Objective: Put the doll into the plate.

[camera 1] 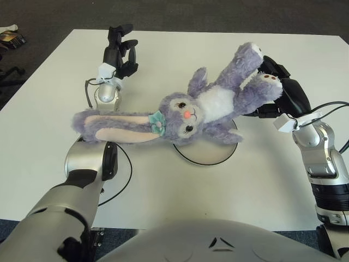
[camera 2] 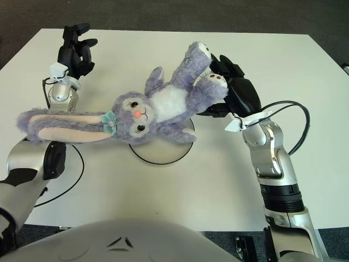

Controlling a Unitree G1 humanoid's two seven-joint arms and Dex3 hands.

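Plate (camera 1: 207,155): far half hidden under doll (camera 1: 188,117); only near rim and pale centre show.
Right hand (camera 1: 278,87): fingers mostly buried behind doll's feet; exact contact points not visible.
Doll's far arm partly tucked behind body.
Left hand (camera 1: 120,52): small at worktop (camera 1: 180,185) far edge; finger gaps hard to read.
Left forearm partly hidden under doll's long ear.
Dark object (camera 1: 11,37) at left edge on floor: cut off, unidentifiable.
Right arm cut by lower right edge.

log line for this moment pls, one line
right hand: open, against doll's legs | doll: head and body over plate, ears trailing left | left hand: idle, far left of table | phase: placing
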